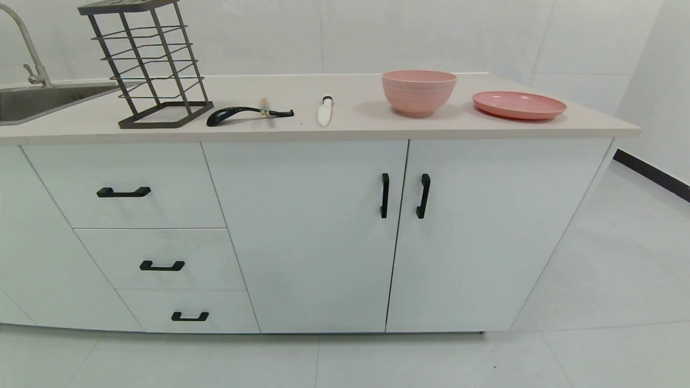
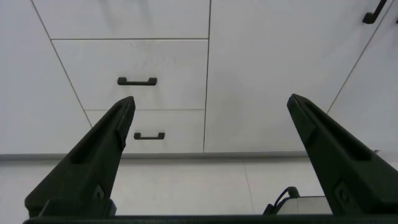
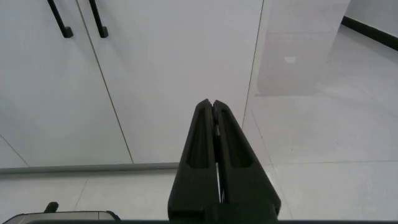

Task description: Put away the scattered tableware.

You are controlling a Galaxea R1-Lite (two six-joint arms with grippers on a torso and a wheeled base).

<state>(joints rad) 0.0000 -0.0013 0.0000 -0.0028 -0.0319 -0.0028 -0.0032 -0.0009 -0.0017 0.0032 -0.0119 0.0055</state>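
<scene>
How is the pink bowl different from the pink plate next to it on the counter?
The bowl is deep and tall-sided; the plate is flat and shallow. The plate spreads wider than the bowl. The bowl stands left of the plate, which lies nearer the right end of the counter. Both are pink, upright and apart.

left hand (image 2: 211, 99): matte black, long, tapered | right hand (image 3: 213, 103): matte black, tapered

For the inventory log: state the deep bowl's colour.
Pink; the deep round bowl shows best in the head view.

Counter (image 1: 485, 127) — rack (image 1: 167, 115), black spoon (image 1: 237, 112), white knife (image 1: 325, 111), pink bowl (image 1: 419, 91) beside plate (image 1: 519, 104).
</scene>
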